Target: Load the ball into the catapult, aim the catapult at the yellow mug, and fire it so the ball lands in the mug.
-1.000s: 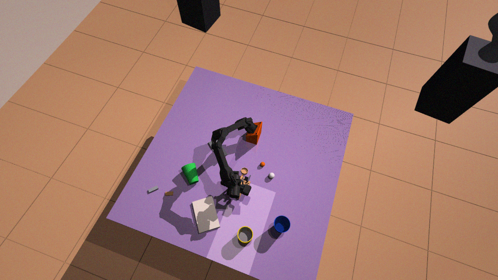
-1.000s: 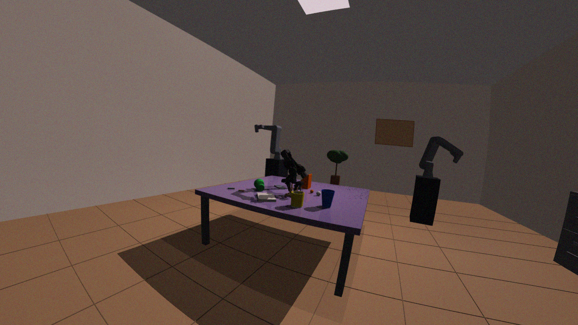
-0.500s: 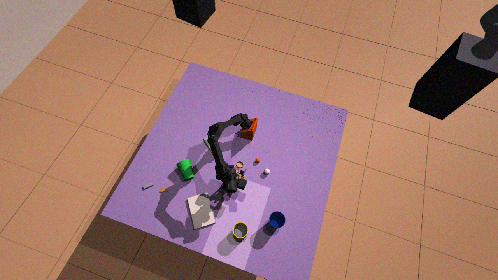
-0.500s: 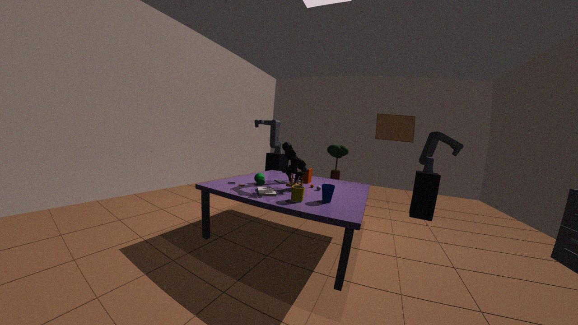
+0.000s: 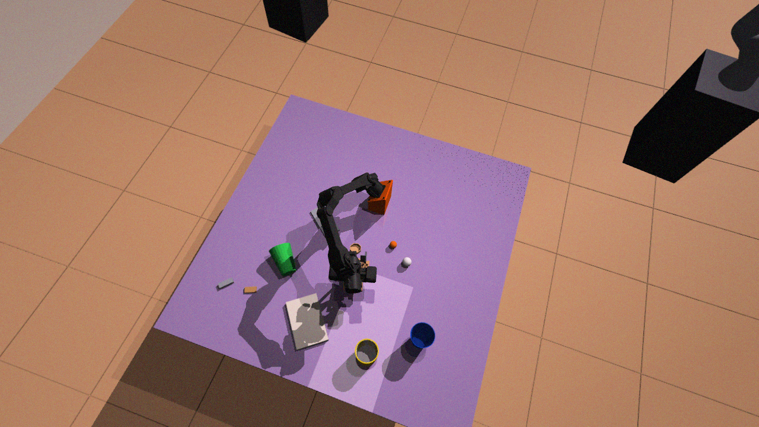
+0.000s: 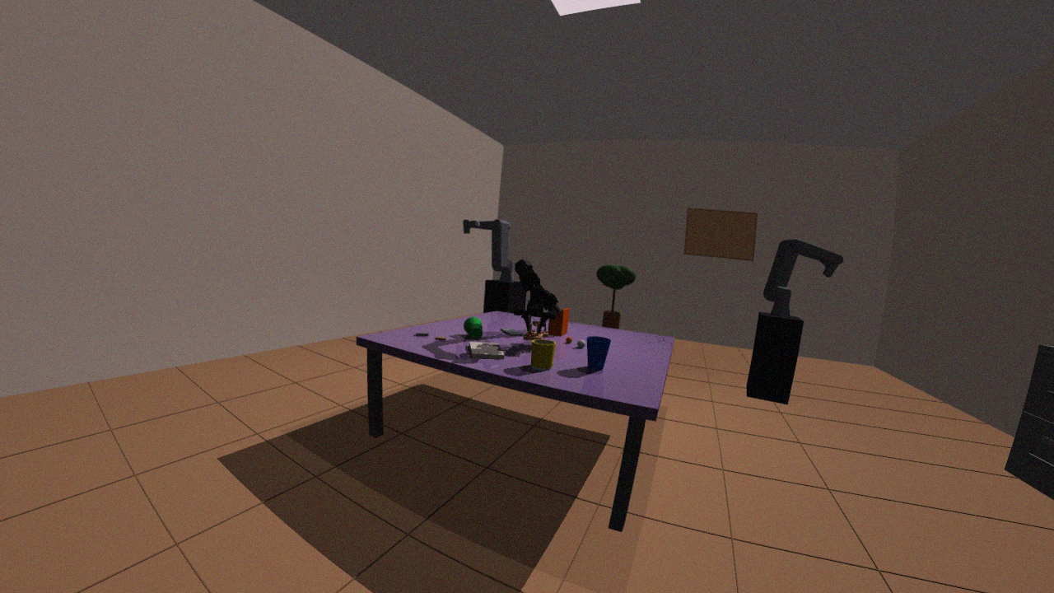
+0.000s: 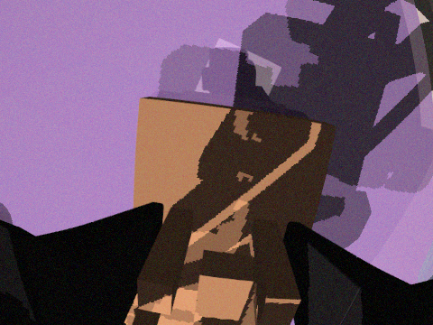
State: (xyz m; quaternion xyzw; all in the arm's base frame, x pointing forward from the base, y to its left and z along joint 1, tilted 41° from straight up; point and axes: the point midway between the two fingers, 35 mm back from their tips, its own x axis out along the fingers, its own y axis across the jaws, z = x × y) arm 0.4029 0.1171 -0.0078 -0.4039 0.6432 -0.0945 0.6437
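Observation:
The tan wooden catapult (image 7: pixel 231 223) stands on the purple table, its base between my two black fingers in the wrist view. My gripper (image 5: pixel 362 273) is shut on the catapult's base, low over the table middle. The catapult's round cup (image 5: pixel 356 247) shows just behind the gripper in the overhead view. An orange ball (image 5: pixel 392 244) and a white ball (image 5: pixel 406 261) lie on the table to the right of the catapult. The yellow mug (image 5: pixel 366 351) stands upright near the front edge; it also shows in the side view (image 6: pixel 542 353).
A blue cup (image 5: pixel 422 335) stands right of the yellow mug. A green cup (image 5: pixel 283 258) lies on its side at the left. A white flat plate (image 5: pixel 306 322), two small blocks (image 5: pixel 236 286) and an orange box (image 5: pixel 380 196) are also on the table.

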